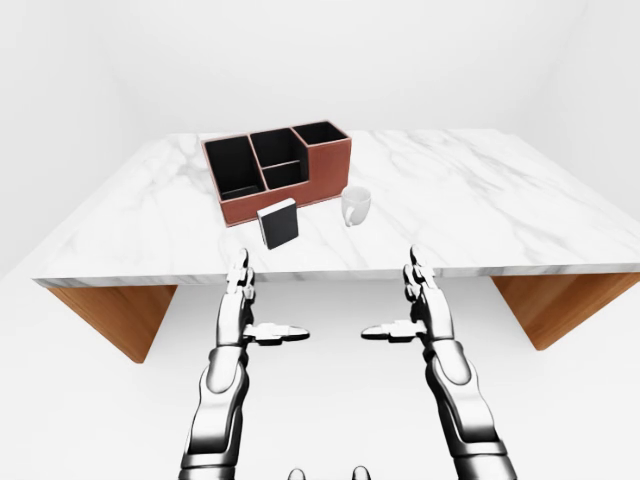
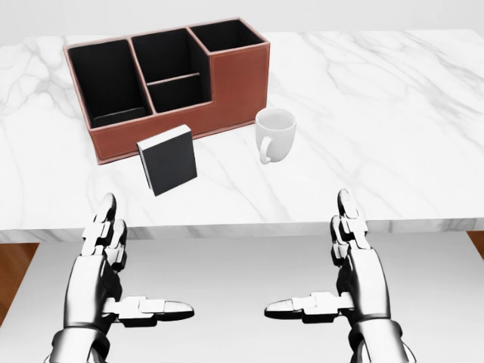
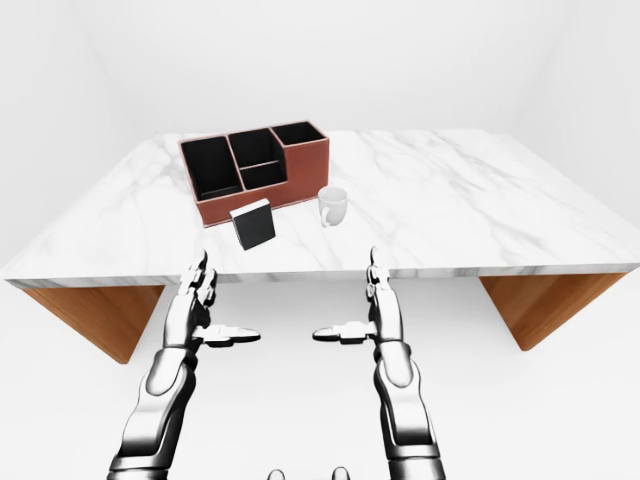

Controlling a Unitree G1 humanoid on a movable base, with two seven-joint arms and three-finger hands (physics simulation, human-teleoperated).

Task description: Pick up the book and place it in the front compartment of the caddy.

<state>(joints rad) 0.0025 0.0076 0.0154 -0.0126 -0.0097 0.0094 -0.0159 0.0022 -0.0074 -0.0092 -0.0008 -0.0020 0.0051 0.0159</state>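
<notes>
Table edge: the marble table (image 2: 393, 113) ends in a pale rim that crosses the head view behind the fingers of both hands; the fingertips of both reach past it in view.
Open room, left: bare marble lies to the left of the caddy (image 2: 227, 83) up to the table's left edge, seen best in the left-eye view.
Open room, middle: a strip of bare marble runs between the book (image 2: 168, 159) and the near rim.
Open room, right: the whole right part of the top, past the mug (image 2: 274, 133), is bare marble.
Surface: white marble with grey veins on slanted wooden legs (image 1: 115, 315).
Room: plain white walls and a white floor.
Caddy: red-brown with black insides, set at an angle at the upper left of the head view; it has a tall bin on the left, two smaller bins in the middle, and a raised bin on the right.
Book: dark cover, pale page edge, standing tilted on the marble just below the caddy's lower wall; contact with the wall cannot be told.
Mug: white, upright, just right of the book, near the caddy's right corner.
Left hand (image 2: 113, 272): fingers wide and straight, thumb pointing inward, holding nothing, below the rim except for the fingertips, which reach above it in view.
Right hand (image 2: 344, 276): same pose mirrored, spread wide, empty, touching nothing.
</notes>
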